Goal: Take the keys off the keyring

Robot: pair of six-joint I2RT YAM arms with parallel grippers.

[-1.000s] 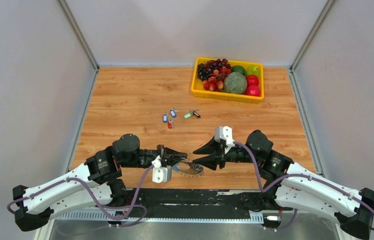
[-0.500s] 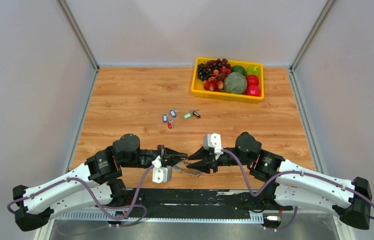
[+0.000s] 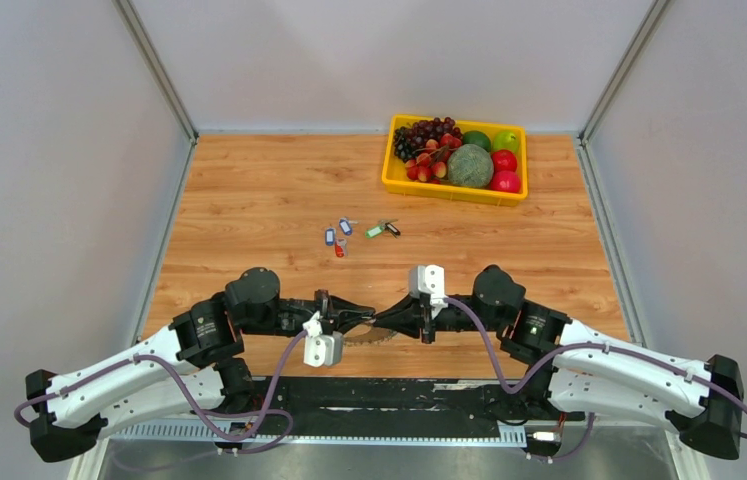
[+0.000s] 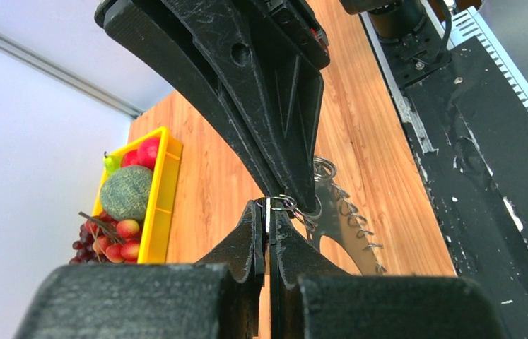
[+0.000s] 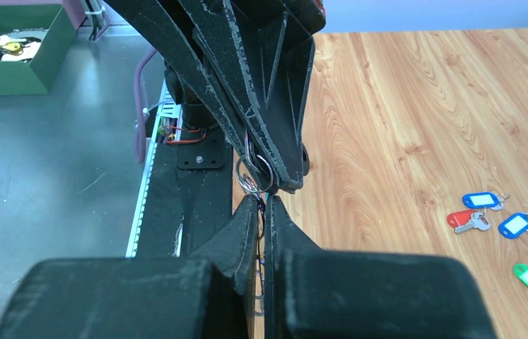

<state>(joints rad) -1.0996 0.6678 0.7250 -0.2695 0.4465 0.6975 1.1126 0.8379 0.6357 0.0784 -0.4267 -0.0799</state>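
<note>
The keyring (image 3: 362,337) is a flat grey hoop with a jagged edge, held up between my two grippers near the table's front edge. My left gripper (image 3: 366,317) is shut on its thin rim, as the left wrist view (image 4: 268,207) shows, with the toothed hoop (image 4: 349,236) and small wire rings (image 4: 324,169) beside it. My right gripper (image 3: 388,322) faces it tip to tip and is shut on the ring's edge (image 5: 264,202). Several keys lie loose on the table: blue (image 3: 329,237), red (image 3: 340,248), green (image 3: 375,231) and black (image 3: 392,229).
A yellow tray (image 3: 389,170) of fruit stands at the back right, also seen in the left wrist view (image 4: 158,198). A black strip (image 3: 389,392) runs along the table's near edge. A green box (image 5: 17,46) sits off the table.
My right gripper was open and apart from the ring; it has moved left and shut on the ring opposite my left gripper. The ring still shows its flat face from above.
</note>
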